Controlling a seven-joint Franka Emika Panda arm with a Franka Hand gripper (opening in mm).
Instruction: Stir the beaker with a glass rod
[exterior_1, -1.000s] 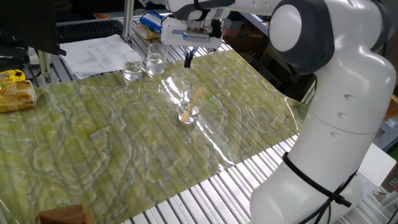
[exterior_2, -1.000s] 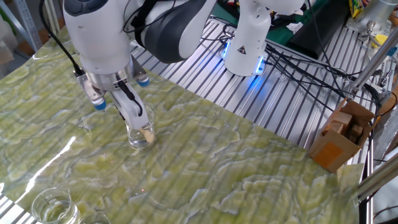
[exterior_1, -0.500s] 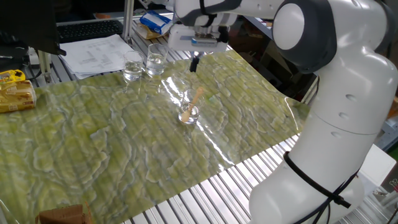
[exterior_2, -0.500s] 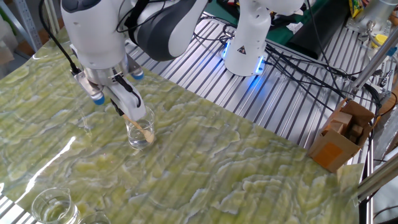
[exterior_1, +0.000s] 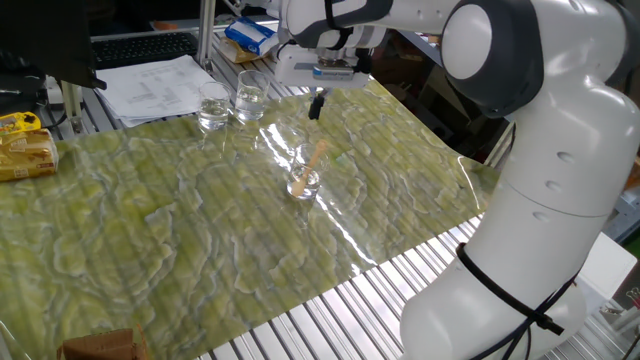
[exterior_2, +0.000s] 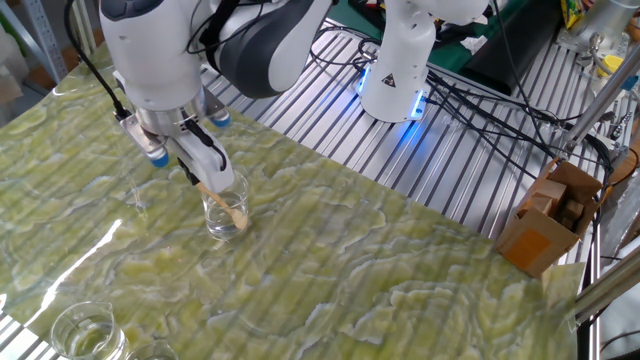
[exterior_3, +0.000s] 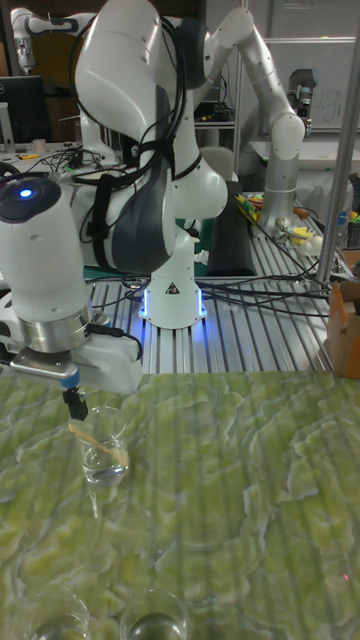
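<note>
Hovering with the gripper (exterior_1: 317, 104) above and clear of the beaker (exterior_1: 303, 180) mid-table on the green mat (exterior_1: 150, 230), fingers looking closed on nothing, the light, brittle, slippery glass rod (exterior_1: 314, 162) leaning inside, begging a gentle pinch near its upper end.

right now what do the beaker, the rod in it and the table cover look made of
Beaker: clear glass, going by the see-through wall and glinting rim.
Rod: pale tan and opaque, looks more like wood or plastic than glass.
Table cover: glossy sheet with a green marbled print, probably plastic film; it shows glare streaks.
</note>
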